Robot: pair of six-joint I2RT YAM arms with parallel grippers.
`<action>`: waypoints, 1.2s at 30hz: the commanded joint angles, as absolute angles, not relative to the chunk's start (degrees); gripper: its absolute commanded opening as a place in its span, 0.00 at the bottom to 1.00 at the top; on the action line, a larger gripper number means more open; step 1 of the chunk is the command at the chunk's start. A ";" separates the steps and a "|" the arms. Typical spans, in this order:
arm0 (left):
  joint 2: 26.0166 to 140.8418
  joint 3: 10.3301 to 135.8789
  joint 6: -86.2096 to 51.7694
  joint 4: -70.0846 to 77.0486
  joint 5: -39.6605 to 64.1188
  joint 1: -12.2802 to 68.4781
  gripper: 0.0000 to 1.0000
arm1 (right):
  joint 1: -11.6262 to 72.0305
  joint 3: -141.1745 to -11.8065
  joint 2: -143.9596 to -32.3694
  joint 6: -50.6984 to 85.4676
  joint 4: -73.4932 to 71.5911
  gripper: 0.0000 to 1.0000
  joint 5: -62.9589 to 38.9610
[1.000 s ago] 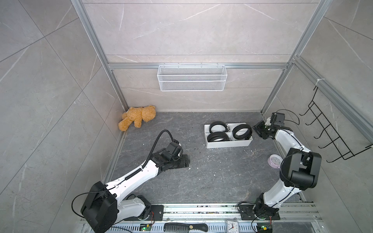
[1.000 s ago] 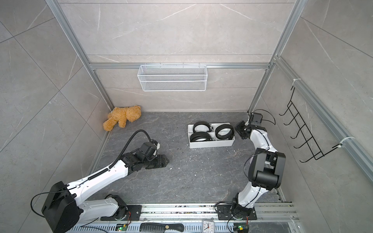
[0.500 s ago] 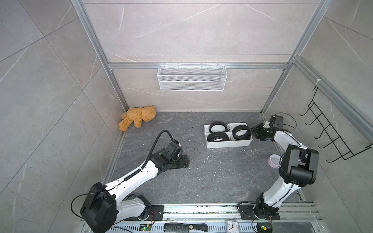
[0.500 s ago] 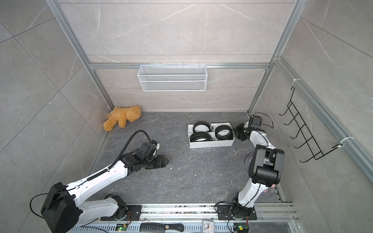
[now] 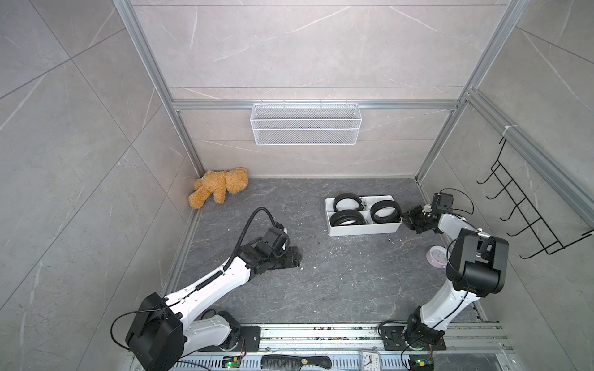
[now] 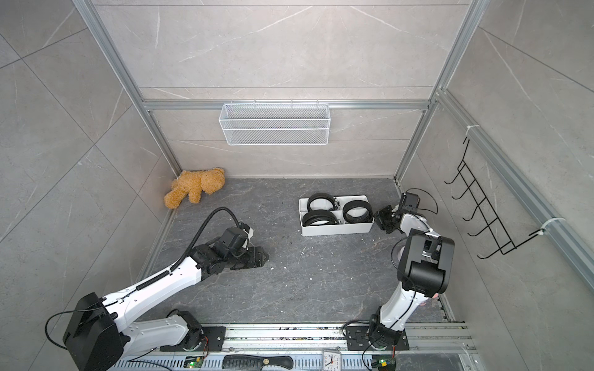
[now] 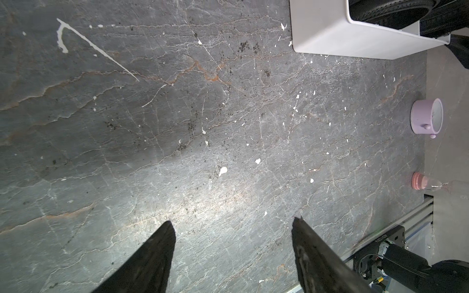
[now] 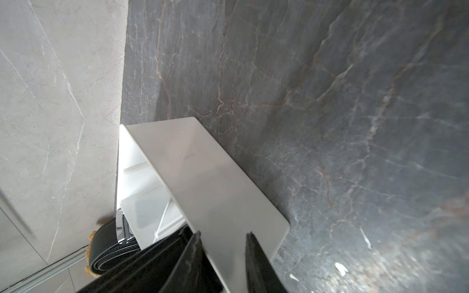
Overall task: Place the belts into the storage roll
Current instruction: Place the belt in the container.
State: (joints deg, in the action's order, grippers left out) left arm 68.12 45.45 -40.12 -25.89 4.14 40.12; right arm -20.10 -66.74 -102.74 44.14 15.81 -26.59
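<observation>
in both top views the storage roll (image 5: 363, 228) sits right of centre on the desk (image 5: 321, 289), with three coiled belts (image 5: 348, 218) inside: two in its left half, one in its right. only the right wrist view shows my right tool (image 8: 223, 234) straddling a wall at the roll's right end; pinching or not, i cannot tell. my left tool (image 7: 233, 220) hangs spread over the desk, well apart.

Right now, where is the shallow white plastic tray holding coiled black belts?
In both top views the white tray sits back-right on the dark floor, its end beside the right gripper.
</observation>
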 commanded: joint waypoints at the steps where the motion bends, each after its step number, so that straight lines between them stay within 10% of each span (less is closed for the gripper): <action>1: 66.16 45.19 -40.66 -27.33 3.02 39.86 0.75 | -20.89 -69.06 -101.42 41.09 21.23 0.32 -22.61; 10: 66.86 45.69 -40.50 -27.06 3.72 39.82 0.75 | -20.48 -70.73 -102.13 34.51 25.66 0.27 -25.65; 36: 65.62 46.08 -40.35 -28.52 2.99 39.83 0.75 | -17.40 -70.15 -99.40 32.03 30.42 0.58 -18.35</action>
